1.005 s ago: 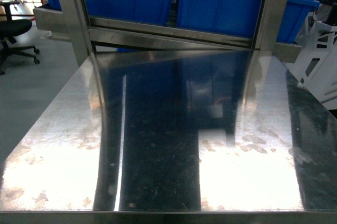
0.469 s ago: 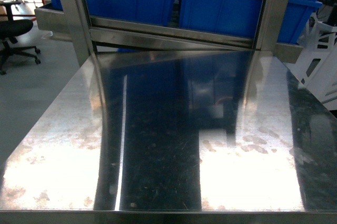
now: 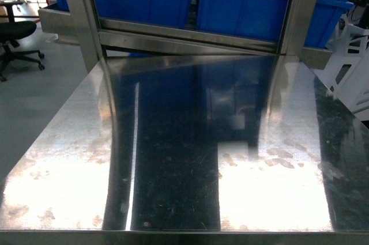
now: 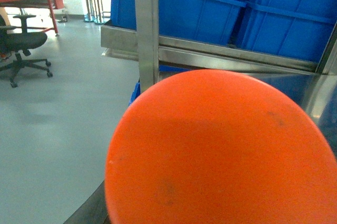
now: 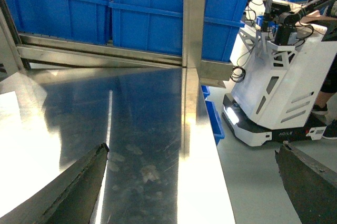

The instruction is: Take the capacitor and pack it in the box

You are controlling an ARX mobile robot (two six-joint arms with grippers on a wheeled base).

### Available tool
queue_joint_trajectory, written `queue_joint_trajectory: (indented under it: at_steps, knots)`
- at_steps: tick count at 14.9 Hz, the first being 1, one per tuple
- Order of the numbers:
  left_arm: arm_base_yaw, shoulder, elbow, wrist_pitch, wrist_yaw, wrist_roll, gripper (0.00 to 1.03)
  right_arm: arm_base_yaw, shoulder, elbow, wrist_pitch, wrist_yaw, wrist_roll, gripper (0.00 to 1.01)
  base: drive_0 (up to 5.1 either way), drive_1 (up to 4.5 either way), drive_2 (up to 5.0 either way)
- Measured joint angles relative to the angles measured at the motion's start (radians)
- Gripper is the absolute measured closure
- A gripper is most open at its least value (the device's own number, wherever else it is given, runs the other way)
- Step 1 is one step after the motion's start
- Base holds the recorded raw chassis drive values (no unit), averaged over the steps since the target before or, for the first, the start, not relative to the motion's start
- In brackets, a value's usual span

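The capacitor (image 4: 221,150) fills most of the left wrist view as a large round orange face right in front of the camera, held in the air beside the steel table's left edge. My left gripper is almost wholly hidden behind it; only a dark finger (image 4: 95,209) shows at the lower left, so it reads as shut on the capacitor. My right gripper (image 5: 192,184) stands open over the table's right edge, its two dark fingers far apart with nothing between them. The box is out of view. Neither gripper appears in the head view.
A shiny steel table (image 3: 69,170) stretches ahead, backed by a steel frame (image 3: 81,20) holding blue bins (image 3: 242,3). An office chair (image 3: 14,31) stands on the floor at the left. A white mobile robot (image 5: 284,81) stands off the table's right side.
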Motion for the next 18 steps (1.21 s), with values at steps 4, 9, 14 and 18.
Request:
queue_joint_trajectory:
  at_steps: [4, 9, 14, 18]
  knots:
    - [0.0, -0.086, -0.03, -0.041, 0.001, 0.0, 0.59, 0.0, 0.0, 0.0, 0.0, 0.0, 0.0, 0.03, 0.0, 0.0, 0.0]
    - [0.0, -0.194, -0.03, -0.145, 0.001, 0.0, 0.59, 0.0, 0.0, 0.0, 0.0, 0.0, 0.0, 0.03, 0.0, 0.0, 0.0]
    - [0.0, -0.392, -0.03, -0.352, 0.0, 0.001, 0.59, 0.0, 0.0, 0.0, -0.002, 0.0, 0.0, 0.03, 0.0, 0.0, 0.0]
    - [0.0, -0.392, -0.03, -0.36, 0.001, 0.001, 0.59, 0.0, 0.0, 0.0, 0.0, 0.0, 0.0, 0.03, 0.0, 0.0, 0.0]
